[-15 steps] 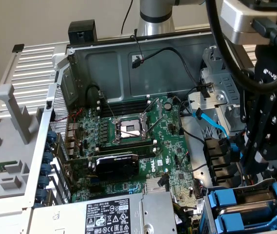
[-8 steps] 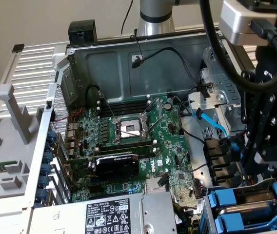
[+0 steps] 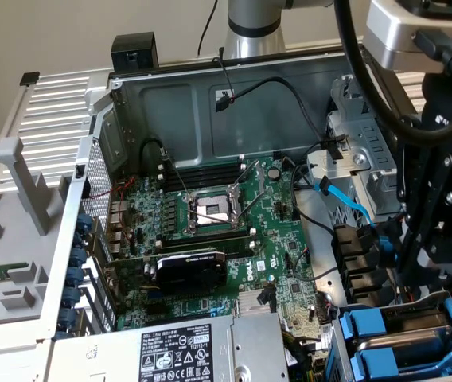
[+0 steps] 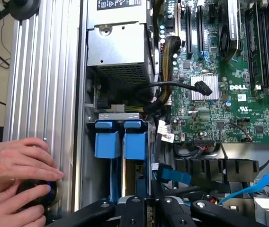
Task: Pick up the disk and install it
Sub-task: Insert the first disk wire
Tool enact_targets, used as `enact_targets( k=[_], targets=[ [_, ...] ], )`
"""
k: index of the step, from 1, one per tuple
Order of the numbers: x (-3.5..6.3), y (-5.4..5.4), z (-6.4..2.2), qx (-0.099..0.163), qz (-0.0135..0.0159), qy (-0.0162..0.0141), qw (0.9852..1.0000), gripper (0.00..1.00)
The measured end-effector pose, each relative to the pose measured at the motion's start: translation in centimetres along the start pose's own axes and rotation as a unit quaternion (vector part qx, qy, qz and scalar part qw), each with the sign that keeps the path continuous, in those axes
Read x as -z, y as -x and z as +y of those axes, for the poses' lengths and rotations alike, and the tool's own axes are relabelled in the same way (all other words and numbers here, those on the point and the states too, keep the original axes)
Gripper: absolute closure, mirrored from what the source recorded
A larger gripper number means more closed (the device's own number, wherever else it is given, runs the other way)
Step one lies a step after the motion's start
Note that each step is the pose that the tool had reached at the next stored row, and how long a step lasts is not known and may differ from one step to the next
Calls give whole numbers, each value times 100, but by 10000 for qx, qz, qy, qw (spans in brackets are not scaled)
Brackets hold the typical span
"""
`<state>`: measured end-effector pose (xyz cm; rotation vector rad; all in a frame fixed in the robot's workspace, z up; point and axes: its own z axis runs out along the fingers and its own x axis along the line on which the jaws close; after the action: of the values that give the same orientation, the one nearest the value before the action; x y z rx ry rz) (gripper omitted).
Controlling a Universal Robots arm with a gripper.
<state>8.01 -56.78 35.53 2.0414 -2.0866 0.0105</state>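
Note:
Two blue carrier fronts stand side by side in the drive cage (image 3: 449, 306) at the exterior view's lower right. The disk (image 4: 135, 142) is the one more in line with my fingers, and its neighbour (image 4: 107, 142) sits right beside it. Both show edge-on, with some of their silver metal in sight. The same disk (image 3: 373, 326) lies below my gripper (image 3: 405, 263) in the exterior view. My gripper (image 4: 146, 194) hangs just above the cage, its black fingers (image 4: 134, 208) drawn close together, with nothing visibly held between them.
A person's two hands (image 4: 16, 175) rest on a round black knob at the ribbed case edge (image 4: 40, 94). The green motherboard (image 3: 210, 223), a blue cable (image 3: 349, 203), black empty bay slots (image 3: 357, 255) and the grey power supply (image 3: 186, 350) surround the cage.

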Motion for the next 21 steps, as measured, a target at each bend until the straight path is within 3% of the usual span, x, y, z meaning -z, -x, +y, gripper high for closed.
enact_targets(
  k=[1, 13, 18, 21],
  targets=[
    [1, 0, -8, 2, 1, 22, 10000, 83],
    [-34, -93, -25, -156, -45, 39, 9999, 83],
    [-43, -96, -58, -171, -49, 6, 9998, 83],
    [-60, -100, -62, -188, -66, -69, 9998, 83]
  ],
)
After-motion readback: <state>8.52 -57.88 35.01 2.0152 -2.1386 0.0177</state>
